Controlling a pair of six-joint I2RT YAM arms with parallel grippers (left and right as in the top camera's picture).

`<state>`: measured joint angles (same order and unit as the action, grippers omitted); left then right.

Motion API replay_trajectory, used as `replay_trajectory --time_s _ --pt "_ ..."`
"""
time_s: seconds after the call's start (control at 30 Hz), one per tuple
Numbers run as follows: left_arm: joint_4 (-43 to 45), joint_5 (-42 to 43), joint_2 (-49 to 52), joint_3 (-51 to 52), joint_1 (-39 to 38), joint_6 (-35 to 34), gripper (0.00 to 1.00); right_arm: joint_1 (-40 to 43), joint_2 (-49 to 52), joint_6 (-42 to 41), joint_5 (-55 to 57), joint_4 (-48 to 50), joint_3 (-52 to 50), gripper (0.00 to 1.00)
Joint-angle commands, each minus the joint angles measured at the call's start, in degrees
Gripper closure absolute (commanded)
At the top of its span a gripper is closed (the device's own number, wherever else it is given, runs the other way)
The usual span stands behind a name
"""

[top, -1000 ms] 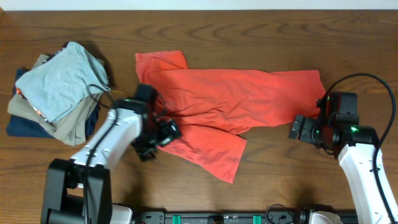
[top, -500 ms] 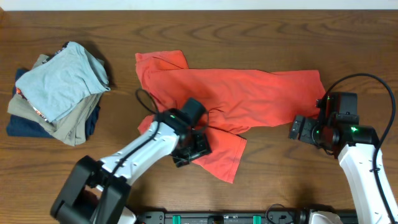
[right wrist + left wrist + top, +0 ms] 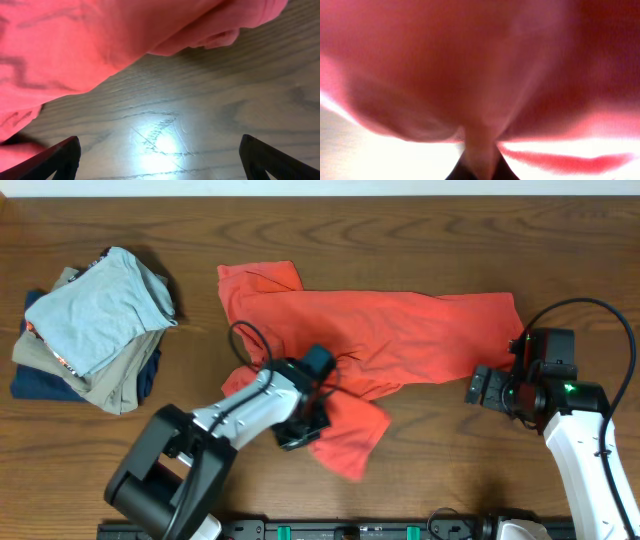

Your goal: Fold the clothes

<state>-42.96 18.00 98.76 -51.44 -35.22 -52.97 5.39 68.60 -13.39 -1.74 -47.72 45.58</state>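
Note:
The clothes, a coral-red T-shirt [image 3: 400, 340], lie spread across the middle of the table, with a lower flap hanging toward the front edge. My left gripper [image 3: 303, 428] sits on that flap and is shut on a pinch of its fabric. In the left wrist view the red cloth [image 3: 470, 60] fills the frame and narrows into the closed jaws of the left gripper [image 3: 480, 167]. My right gripper [image 3: 485, 388] stands open just off the shirt's right end. Its wrist view shows the shirt's edge [image 3: 75, 40] ahead of the right gripper [image 3: 160, 160], with bare wood between the fingers.
A pile of folded garments [image 3: 95, 330], light blue-grey on top of khaki and navy, sits at the table's left side. The wooden table [image 3: 450, 240] runs along the back behind the shirt.
My left gripper moved right from the shirt's left edge onto the lower flap and shut on it. The flap has bunched and drawn in. The right arm has not moved.

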Motion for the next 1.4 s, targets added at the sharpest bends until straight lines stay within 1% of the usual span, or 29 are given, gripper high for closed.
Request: replay_trajectory --time_s 0.0,0.07,0.13,0.23,0.33,0.43,0.57,0.63,0.77,0.83,0.93,0.97,1.0,1.03,1.07,1.1,1.13,1.17,1.2,1.27,1.37 --pt "-6.34 -6.62 -2.34 0.59 6.16 6.36 0.94 0.46 -0.31 -3.04 5.53 -0.33 0.37 0.01" --pt "-10.38 -11.19 -5.14 0.59 11.02 8.48 0.94 0.46 0.09 -4.37 7.10 -0.22 0.37 0.01" --pt "-12.28 -13.64 -8.09 0.59 15.74 10.14 0.94 0.46 0.98 -5.05 7.32 0.55 0.35 0.01" --pt "-12.48 -13.75 -12.28 0.59 22.34 12.09 0.94 0.46 3.39 -5.05 7.34 1.77 0.35 0.01" --pt "-12.52 -13.53 -14.45 0.59 25.55 12.09 0.94 0.59 6.08 -5.05 7.34 3.30 0.35 0.01" --pt "-12.81 -13.55 -14.97 0.59 26.21 12.28 0.94 1.44 9.42 -5.68 8.57 6.73 0.35 0.01" --pt "-13.40 -13.55 -14.53 0.61 25.79 12.28 0.94 3.78 13.53 -6.54 10.05 14.80 0.35 0.01" --pt "-13.40 -13.55 -14.53 0.61 25.77 12.26 0.94 4.63 15.10 -6.56 10.01 17.44 0.35 0.03" --pt "-13.38 -13.55 -14.53 0.61 25.77 12.26 0.94 5.92 18.51 -6.54 9.90 19.06 0.35 0.05" --pt "-13.33 -13.55 -14.53 0.61 25.77 12.26 0.94 6.36 20.92 -6.56 9.88 19.26 0.35 0.04" --pt "-13.11 -13.55 -14.53 0.61 25.77 12.26 0.94 6.34 24.48 -6.51 8.72 22.36 0.35 0.03" --pt "-13.11 -13.55 -14.53 0.61 25.77 12.26 0.94 6.34 25.29 -6.51 8.04 23.58 0.35 0.05" --pt "-13.11 -13.55 -14.53 0.61 25.77 12.26 0.94 6.34 26.05 -6.51 7.21 24.98 0.35 0.09" --pt "-13.14 -13.55 -14.53 0.61 25.77 12.26 0.94 6.34 26.49 -6.51 6.78 26.18 0.35 0.17" --pt "-13.14 -13.55 -14.53 0.61 25.77 12.26 0.94 6.34 26.60 -6.51 6.60 27.06 0.35 0.30" --pt "-13.16 -13.55 -14.53 0.61 25.77 12.26 0.94 6.34 26.40 -6.51 6.62 27.67 0.37 0.49" --pt "-13.14 -13.55 -14.53 0.61 25.77 12.26 0.94 6.36 25.86 -6.45 6.64 27.58 0.61 0.66" --pt "-13.16 -13.55 -14.53 0.61 25.77 12.26 0.94 6.40 25.22 -6.12 6.67 27.28 0.79 0.86" --pt "-13.16 -13.55 -14.53 0.61 25.77 12.26 0.94 6.40 23.98 -5.73 6.62 26.25 1.16 0.99" --pt "-13.16 -13.55 -14.53 0.61 25.77 12.26 0.94 6.40 20.85 -4.48 6.64 22.49 2.25 0.99" --pt "-13.14 -13.55 -14.53 0.61 25.77 12.26 0.94 6.78 14.45 -3.91 6.69 12.94 5.88 0.99"
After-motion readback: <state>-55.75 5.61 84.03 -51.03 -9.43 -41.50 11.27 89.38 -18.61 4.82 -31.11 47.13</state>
